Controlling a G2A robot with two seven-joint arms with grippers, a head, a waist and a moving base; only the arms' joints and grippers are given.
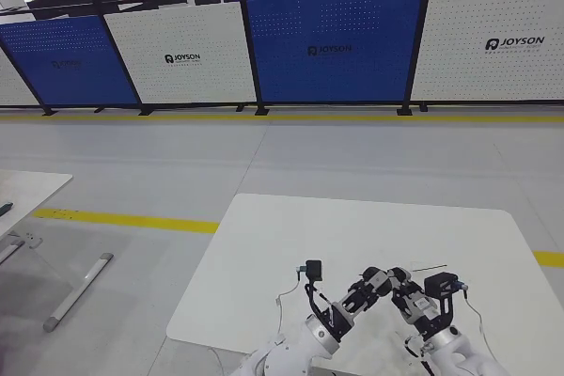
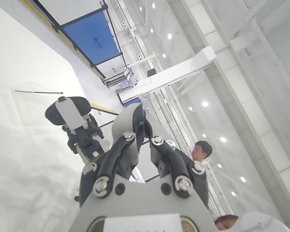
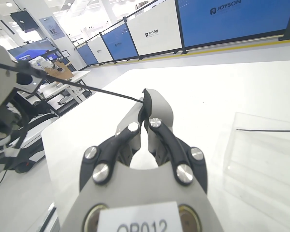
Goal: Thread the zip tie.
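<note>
The right gripper point(image 3: 144, 101) presses its fingers together on one end of the black zip tie point(image 3: 91, 88), above the middle of the table point(image 1: 357, 226). The tie runs toward 9 o'clock to the left gripper point(image 2: 140, 121), whose closed fingers also pinch it. A second tie point(image 3: 268, 130) lies in a clear tray point(image 3: 256, 160) at 3 o'clock.

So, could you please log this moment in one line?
right jaws: shut on zip tie | left jaws: shut | second tie: on clear tray
</note>
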